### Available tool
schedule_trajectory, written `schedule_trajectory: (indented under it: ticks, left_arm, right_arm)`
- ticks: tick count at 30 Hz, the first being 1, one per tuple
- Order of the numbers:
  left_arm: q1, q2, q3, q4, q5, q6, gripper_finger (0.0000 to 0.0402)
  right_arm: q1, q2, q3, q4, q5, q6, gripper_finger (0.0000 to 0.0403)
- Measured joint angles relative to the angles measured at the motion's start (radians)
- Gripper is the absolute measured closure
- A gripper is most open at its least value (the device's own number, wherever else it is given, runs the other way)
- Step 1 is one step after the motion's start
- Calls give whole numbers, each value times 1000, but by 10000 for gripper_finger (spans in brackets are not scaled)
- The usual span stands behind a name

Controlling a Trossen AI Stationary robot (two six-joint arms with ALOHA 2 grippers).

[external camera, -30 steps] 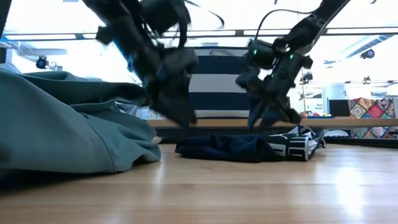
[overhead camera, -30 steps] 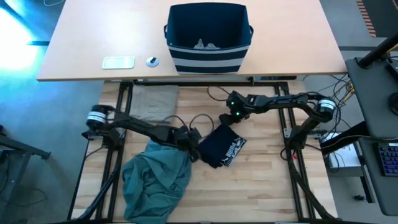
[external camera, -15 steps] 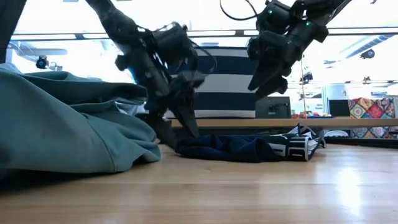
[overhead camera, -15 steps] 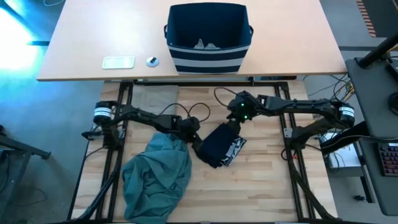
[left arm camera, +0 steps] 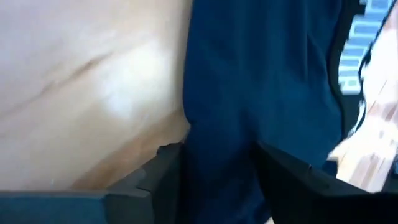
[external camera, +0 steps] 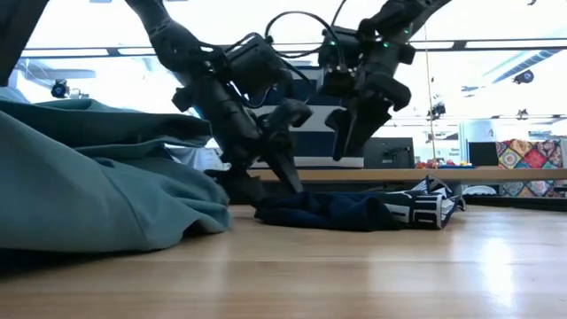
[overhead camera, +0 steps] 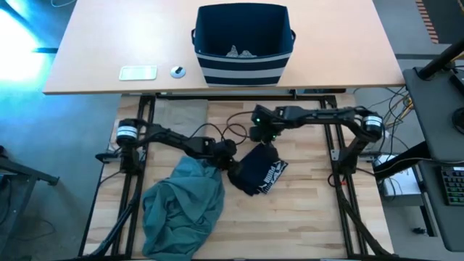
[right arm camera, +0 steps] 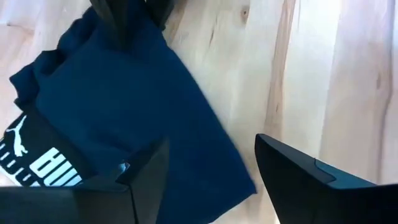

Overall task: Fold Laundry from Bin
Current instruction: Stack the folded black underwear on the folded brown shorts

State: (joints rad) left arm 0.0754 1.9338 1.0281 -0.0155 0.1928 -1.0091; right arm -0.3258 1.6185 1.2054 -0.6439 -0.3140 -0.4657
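The navy garment with white lettering [overhead camera: 259,172] [external camera: 354,211] lies bunched on the wooden table. My left gripper [overhead camera: 232,165] [external camera: 266,190] is down at the garment's left edge, open, with navy cloth [left arm camera: 261,81] between its fingers. My right gripper [overhead camera: 262,139] [external camera: 350,142] hangs open above the garment's far corner with nothing between its fingers, looking down on the lettering [right arm camera: 50,162]. The teal-green garment [overhead camera: 181,206] [external camera: 89,177] lies heaped at the near left. A beige one [overhead camera: 177,116] lies at the far left. The striped navy bin [overhead camera: 243,69] stands on the far table, with grey pieces [overhead camera: 239,52] inside. My left gripper's open fingers are down at the navy garment's left edge [external camera: 259,206], slanting down from the table's left. Navy cloth [left arm camera: 217,124] fills the gap between the two fingers [left arm camera: 165,177]. The garment lies on the table. I cannot tell whether the pads press it.
A white flat device [overhead camera: 138,72] and a small round thing [overhead camera: 177,71] lie on the far table beside the bin. Loose cables [overhead camera: 232,134] loop between the arms. Bare wood [overhead camera: 304,225] shows at the near right.
My right gripper has risen from just above the navy garment, rolled about its own line and drifted toward the table's left. My left gripper has gone down and toward the right, onto the garment's left edge, turning as it went. The garment lies where it was.
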Motion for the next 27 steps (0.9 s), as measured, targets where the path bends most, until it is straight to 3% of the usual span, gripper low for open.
schedule_trajectory:
  ticks: [6, 8, 11, 13, 18, 22, 27]
  left_arm:
    - [3, 114, 106, 5, -11, 51, 239]
    - [3, 136, 155, -26, -18, 66, 272]
    - [17, 143, 231, -152, -54, 86, 361]
    - [39, 141, 279, -256, -64, 108, 386]
    - [84, 126, 398, -603, -118, 166, 376]
    - [89, 119, 496, -886, -91, 254, 364]
    - [115, 118, 546, -980, -72, 345, 293]
  right_arm:
    - [-23, -43, 60, -113, 0, -26, 183]
    - [-35, -76, 65, -159, 0, -24, 183]
    - [-56, -137, 58, -206, 0, -11, 184]
    - [-69, -181, 48, -227, 0, 2, 184]
    - [-92, -276, 13, -237, 0, 27, 184]
    - [-98, -324, -19, -234, 0, 91, 184]
    - [-98, -364, -68, -233, -1, 151, 184]
